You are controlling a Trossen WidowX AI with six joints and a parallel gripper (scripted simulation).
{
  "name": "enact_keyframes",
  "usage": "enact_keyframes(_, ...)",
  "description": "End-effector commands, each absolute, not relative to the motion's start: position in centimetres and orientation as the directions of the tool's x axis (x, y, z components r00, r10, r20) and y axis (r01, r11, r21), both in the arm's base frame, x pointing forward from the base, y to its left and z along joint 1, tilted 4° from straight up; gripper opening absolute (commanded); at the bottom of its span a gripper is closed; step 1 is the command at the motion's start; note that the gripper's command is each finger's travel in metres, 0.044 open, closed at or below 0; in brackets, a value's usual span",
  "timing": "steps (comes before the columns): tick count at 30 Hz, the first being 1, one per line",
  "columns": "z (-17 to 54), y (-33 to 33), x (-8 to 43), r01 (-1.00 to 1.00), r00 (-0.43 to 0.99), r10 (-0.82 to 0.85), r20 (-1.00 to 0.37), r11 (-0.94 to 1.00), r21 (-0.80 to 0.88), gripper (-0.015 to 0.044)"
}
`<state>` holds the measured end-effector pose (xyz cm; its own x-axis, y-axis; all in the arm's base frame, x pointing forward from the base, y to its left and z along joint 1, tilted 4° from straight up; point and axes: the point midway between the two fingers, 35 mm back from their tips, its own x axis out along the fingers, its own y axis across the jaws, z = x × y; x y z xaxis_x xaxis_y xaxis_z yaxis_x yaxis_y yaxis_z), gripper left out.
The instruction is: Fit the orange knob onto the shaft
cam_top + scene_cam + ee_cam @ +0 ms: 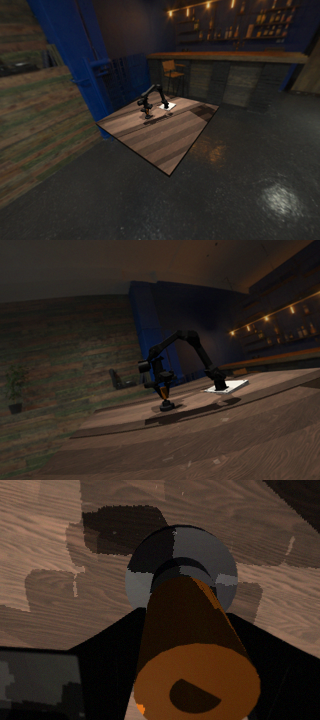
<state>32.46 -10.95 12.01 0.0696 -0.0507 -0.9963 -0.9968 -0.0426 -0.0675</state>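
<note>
Knob point(147, 111) point(164, 392) point(192, 625) clamped in hand point(147, 110) point(163, 392) point(183, 618), upright or nearly so, right over round pedestal point(148, 116) point(167, 406) point(200, 545). Step in hand, prob.: finding the flat, w/ knob at the shaft top; seat not reached, dark gap below knob in ext. view. Next: light down-press + small wrist turns till it drops, then push home & let go. Jamming poss. if forced. Pedestal sits toward worktop's point(165, 144) point(206, 446) point(35, 530) left edge in top view; arm base plate point(172, 105) point(241, 384) farther back, nr the far corner. Wrist view shows D-hole in knob's upper end, flat slanting; top & ext. don't. Ext. shows gap; wrist hides it.
</note>
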Motion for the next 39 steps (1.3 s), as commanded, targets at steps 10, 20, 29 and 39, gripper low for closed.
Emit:
enact_keyframes(10,12.52,-10.97,32.75,-0.989,0.075,-0.049,-0.996,-0.135,-0.068,0.0000)
enact_keyframes(20,12.43,-11.07,32.98,-0.965,0.076,-0.049,-0.996,-0.255,-0.061,0.0000)
enact_keyframes(29,12.21,-11.05,32.87,-0.965,0.075,-0.049,-0.996,-0.255,-0.061,0.0000)
enact_keyframes(39,12.34,-10.90,32.39,-0.965,0.075,-0.049,-0.996,-0.255,-0.060,0.0000)
